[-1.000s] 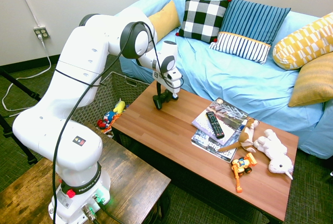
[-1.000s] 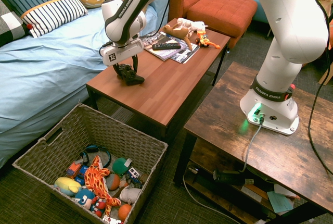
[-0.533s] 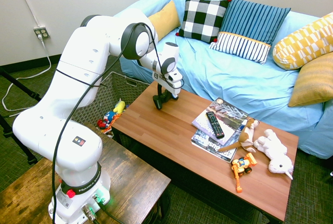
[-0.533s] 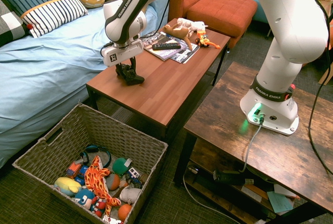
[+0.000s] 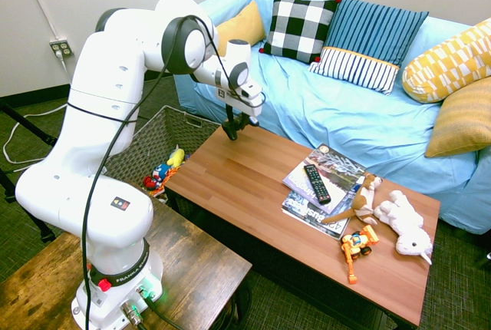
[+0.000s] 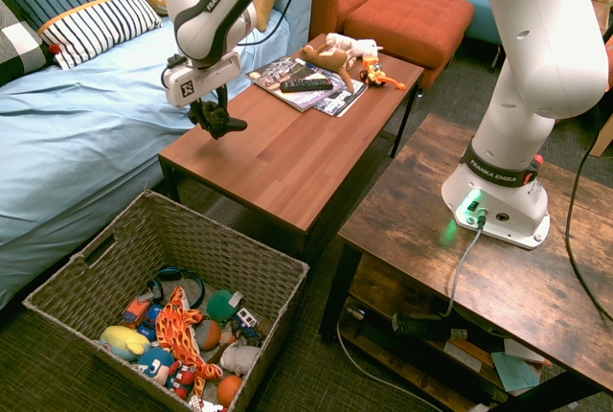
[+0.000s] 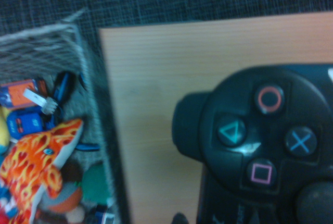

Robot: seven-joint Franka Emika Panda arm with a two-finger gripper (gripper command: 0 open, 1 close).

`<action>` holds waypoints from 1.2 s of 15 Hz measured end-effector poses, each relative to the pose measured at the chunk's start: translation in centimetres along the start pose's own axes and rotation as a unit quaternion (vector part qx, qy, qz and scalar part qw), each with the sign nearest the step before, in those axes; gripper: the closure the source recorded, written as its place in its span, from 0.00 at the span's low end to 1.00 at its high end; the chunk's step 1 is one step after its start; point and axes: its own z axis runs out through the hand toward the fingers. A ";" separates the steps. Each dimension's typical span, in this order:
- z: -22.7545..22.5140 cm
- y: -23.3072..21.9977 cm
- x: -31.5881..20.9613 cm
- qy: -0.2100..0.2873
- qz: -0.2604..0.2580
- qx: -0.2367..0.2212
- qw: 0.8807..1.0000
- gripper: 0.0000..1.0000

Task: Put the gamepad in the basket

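the gripper (image 6: 213,113) is clenched on the gamepad (image 6: 218,122), holding it up above the end of the wooden surface (image 6: 278,168) nearest the basket (image 6: 273,273). in the wrist view the gamepad's round, triangle, cross and square buttons show, with wood beneath them.

the grey woven basket stands on the floor (image 6: 48,374) just beside that end of the surface. inside it lie an orange flame-patterned soft toy (image 6: 177,331), a yellow toy (image 6: 124,342), a green ball (image 6: 223,306), an orange ball (image 6: 229,390), a blue-and-black headset (image 6: 170,273) and other small toys.

further along the surface, apart from the gamepad, magazines (image 5: 334,165) lie with a black remote (image 5: 317,184) on top. near them are a brown plush (image 5: 360,206), a white plush unicorn (image 5: 404,222) and an orange toy vehicle (image 5: 355,245).

behind the surface in the first exterior view is a sofa (image 5: 307,100) under a light blue cover, with a black-and-white checked pillow (image 5: 299,27), a blue-and-white striped pillow (image 5: 354,70) and yellow pillows (image 5: 453,61).
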 end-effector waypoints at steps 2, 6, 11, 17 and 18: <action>-2.5 -2.2 -6.0 0.017 -0.041 -0.005 0.999 1.00; -3.9 -5.7 -18.6 0.012 -0.125 -0.004 0.992 1.00; 1.3 -6.4 -19.1 -0.021 -0.136 -0.016 0.990 1.00; 15.0 -11.5 -23.1 -0.104 -0.139 0.015 0.985 1.00; 16.0 -12.2 -23.9 -0.109 -0.140 0.016 0.984 1.00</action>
